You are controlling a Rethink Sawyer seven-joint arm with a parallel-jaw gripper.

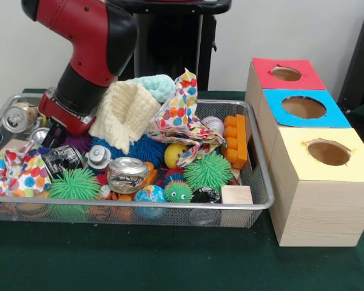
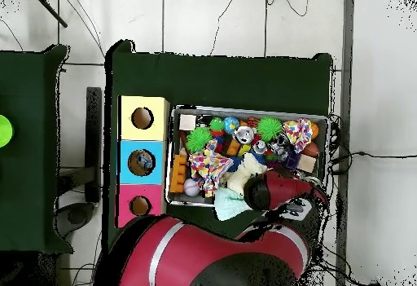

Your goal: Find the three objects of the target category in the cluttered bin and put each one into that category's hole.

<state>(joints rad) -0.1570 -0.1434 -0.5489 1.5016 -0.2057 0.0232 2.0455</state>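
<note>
**Hand buried in clutter at bin's far corner**

Hand [image 1: 59, 130] sits low among the clutter, under the red arm [image 1: 88, 42]; whether it is spread or pinching anything I cannot tell. Around it, the green table [image 1: 139, 260] lies bare in front of the bin [image 1: 255, 205], which is packed rim to rim. Just beside the bin stands the box row, the blue-topped hole [image 1: 304, 107] in the middle. A cream cloth [image 1: 126, 112] heaps beside the arm. None of the three objects can be made out.
</note>
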